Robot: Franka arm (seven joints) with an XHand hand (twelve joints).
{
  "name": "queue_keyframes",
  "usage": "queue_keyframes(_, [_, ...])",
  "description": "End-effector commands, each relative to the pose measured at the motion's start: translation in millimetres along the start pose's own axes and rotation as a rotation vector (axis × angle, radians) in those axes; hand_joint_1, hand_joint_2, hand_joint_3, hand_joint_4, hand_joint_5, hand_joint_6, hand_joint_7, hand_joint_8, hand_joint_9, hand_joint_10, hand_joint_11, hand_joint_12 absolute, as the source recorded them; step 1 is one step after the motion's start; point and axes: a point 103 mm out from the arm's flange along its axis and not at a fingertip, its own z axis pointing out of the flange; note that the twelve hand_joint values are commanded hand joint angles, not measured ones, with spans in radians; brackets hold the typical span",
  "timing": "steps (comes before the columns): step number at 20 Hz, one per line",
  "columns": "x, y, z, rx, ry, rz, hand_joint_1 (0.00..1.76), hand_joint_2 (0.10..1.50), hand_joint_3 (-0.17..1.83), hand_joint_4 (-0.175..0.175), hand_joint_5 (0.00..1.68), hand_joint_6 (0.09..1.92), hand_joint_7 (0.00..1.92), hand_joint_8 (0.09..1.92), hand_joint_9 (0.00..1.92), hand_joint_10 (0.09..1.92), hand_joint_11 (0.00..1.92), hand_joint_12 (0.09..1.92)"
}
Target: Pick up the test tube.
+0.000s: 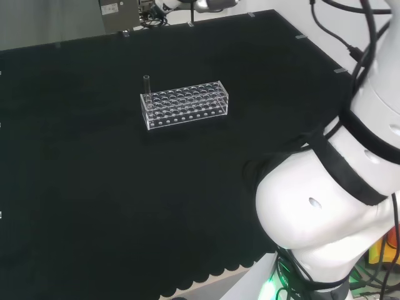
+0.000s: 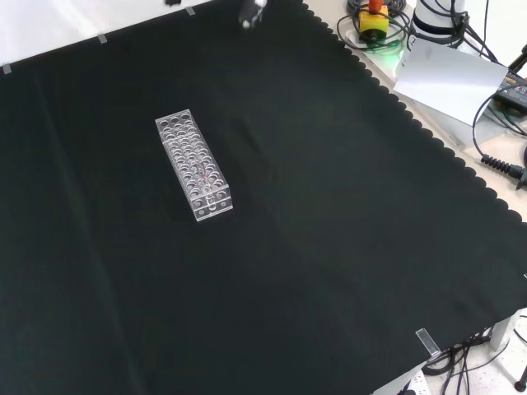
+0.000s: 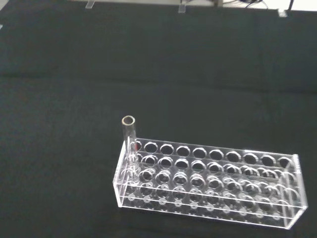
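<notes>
A clear test tube (image 1: 147, 84) stands upright in a corner hole of a clear plastic rack (image 1: 185, 104) near the middle of the black cloth. In the wrist view the test tube (image 3: 130, 135) rises above one end of the rack (image 3: 208, 184), and the other holes look bare. In the front view the rack (image 2: 193, 164) lies lengthwise left of centre. A small white and black part, seemingly of the hand (image 2: 251, 13), shows at that view's top edge, well away from the rack. Nothing is held that I can see.
The arm's white links (image 1: 325, 206) fill the head view's right side. Beyond the cloth's scalloped edge (image 2: 428, 136) in the front view lie cables, a yellow and red button box (image 2: 375, 20) and a white sheet (image 2: 449, 74). Open black cloth surrounds the rack.
</notes>
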Motion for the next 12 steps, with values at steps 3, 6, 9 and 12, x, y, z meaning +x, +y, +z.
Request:
queue_keyframes(3, [28.5, 52.4, 34.5, 0.041, -0.017, -0.062, 0.65, 0.81, 0.34, -0.068, 0.3, 0.09, 0.25, 0.86, 0.27, 0.94, 0.17, 1.58])
queue_keyframes(6, [32.7, 61.6, 48.5, 0.058, -0.02, -0.068, 0.66, 0.81, 0.35, -0.074, 0.33, 0.09, 0.32, 0.86, 0.33, 0.92, 0.2, 1.57])
queue_keyframes(9, [34.8, 71.3, 64.7, 0.074, -0.025, -0.071, 0.66, 0.81, 0.36, -0.079, 0.36, 0.09, 0.37, 0.86, 0.37, 0.91, 0.22, 1.56])
queue_keyframes(12, [34.5, 80.7, 79.3, 0.089, -0.033, -0.068, 0.67, 0.81, 0.36, -0.083, 0.38, 0.09, 0.4, 0.87, 0.39, 0.9, 0.23, 1.55])
